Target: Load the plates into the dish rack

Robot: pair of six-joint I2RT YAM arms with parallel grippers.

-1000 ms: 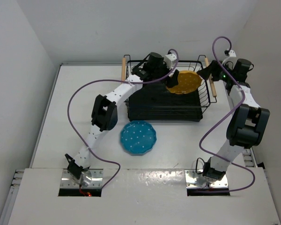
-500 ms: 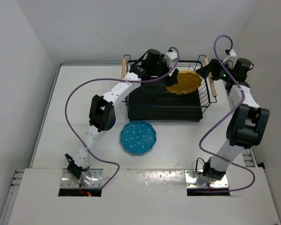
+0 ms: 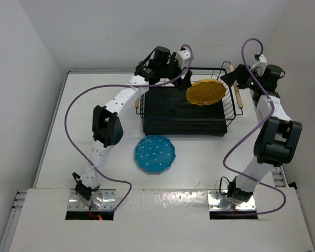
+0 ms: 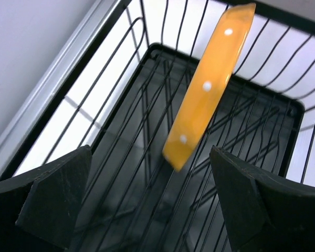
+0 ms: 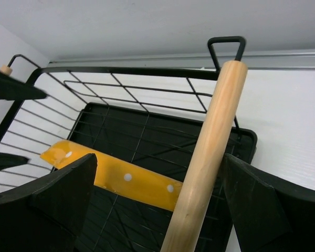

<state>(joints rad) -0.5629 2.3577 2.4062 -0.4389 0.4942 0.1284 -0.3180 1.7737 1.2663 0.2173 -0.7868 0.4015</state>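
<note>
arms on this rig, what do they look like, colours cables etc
Both the left arm and right arm have white links, bulky black joints and a looping purple cable. Fingers are black and wedge-shaped. The right one also shows a green light.

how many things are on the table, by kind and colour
yellow-orange plate: 1
teal blue plate: 1
dish rack: 1
total: 3

Left gripper [image 4: 151, 178], right gripper [image 5: 158, 173] — both agape
</note>
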